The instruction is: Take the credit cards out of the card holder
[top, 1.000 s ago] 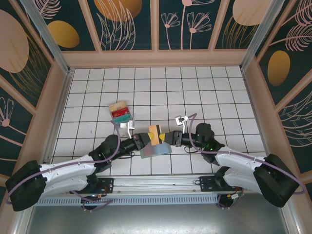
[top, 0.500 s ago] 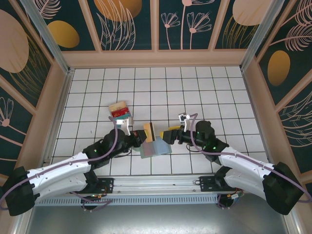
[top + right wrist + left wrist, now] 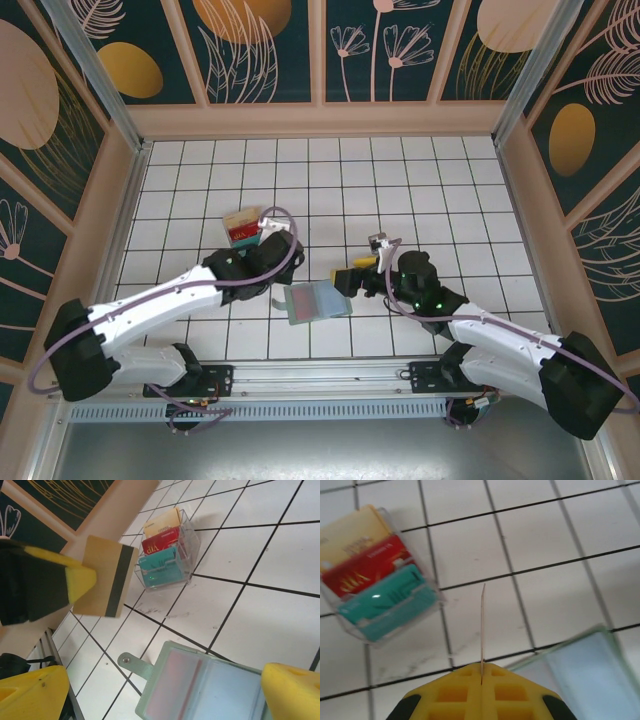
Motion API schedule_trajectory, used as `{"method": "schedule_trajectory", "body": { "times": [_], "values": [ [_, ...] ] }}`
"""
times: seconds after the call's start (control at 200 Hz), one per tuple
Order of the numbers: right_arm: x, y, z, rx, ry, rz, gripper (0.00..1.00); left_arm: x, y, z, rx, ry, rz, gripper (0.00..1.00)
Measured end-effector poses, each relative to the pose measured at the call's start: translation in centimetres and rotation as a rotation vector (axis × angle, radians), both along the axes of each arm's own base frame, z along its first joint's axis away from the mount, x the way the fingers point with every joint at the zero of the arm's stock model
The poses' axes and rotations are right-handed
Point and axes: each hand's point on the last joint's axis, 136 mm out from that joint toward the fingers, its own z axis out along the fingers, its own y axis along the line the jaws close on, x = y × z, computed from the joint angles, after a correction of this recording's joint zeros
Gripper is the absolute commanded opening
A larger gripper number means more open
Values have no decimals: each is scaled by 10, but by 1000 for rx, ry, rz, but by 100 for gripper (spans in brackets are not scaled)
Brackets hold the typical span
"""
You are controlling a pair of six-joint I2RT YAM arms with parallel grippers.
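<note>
The card holder (image 3: 318, 302) lies open and flat on the white tiles, grey-green with clear pockets and a snap tab (image 3: 131, 662). A pinkish tint shows through its left pocket (image 3: 175, 690). My left gripper (image 3: 272, 243) is shut on one tan credit card with a dark stripe (image 3: 107, 582). In the left wrist view that credit card (image 3: 482, 625) is edge-on above the tiles between the shut yellow fingers (image 3: 481, 672). My right gripper (image 3: 352, 271) hovers open just right of the card holder (image 3: 200, 685), its yellow fingertips (image 3: 30, 692) wide apart with nothing gripped.
A clear box with tan, red and teal cards (image 3: 243, 225) stands back left of the card holder, close to my left gripper (image 3: 92, 577); the box (image 3: 375, 600) also appears in the left wrist view. Wooden walls (image 3: 320, 120) ring the tiled floor.
My left gripper has taken the tan card from my right gripper and carried it back-left toward the clear box. My right gripper has opened wide, and the card holder still lies flat.
</note>
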Motion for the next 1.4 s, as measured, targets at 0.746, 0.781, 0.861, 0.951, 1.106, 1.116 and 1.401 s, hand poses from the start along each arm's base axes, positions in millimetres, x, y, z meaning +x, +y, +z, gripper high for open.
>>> {"method": "schedule_trajectory", "body": {
  "times": [0.746, 0.781, 0.861, 0.951, 1.106, 1.116, 1.401],
  "values": [
    [-4, -6, 10, 11, -18, -13, 99, 82, 64, 7, 656, -85, -203, 0],
    [-5, -6, 10, 13, -15, -10, 99, 85, 64, 5, 672, -81, -221, 0],
    [-6, -5, 10, 15, -13, -3, 99, 90, 63, 0, 709, -73, -274, 0],
    [-6, -5, 11, 17, -10, 0, 99, 96, 61, -3, 736, -71, -331, 0],
    [-6, -5, 11, 18, -9, 0, 99, 107, 69, -5, 774, -66, -380, 0],
    [-6, -5, 11, 18, -9, 0, 99, 108, 70, -5, 776, -66, -382, 0],
    [-6, -5, 10, 17, -7, 0, 99, 106, 89, -33, 830, -13, -439, 0]
  ]
}}
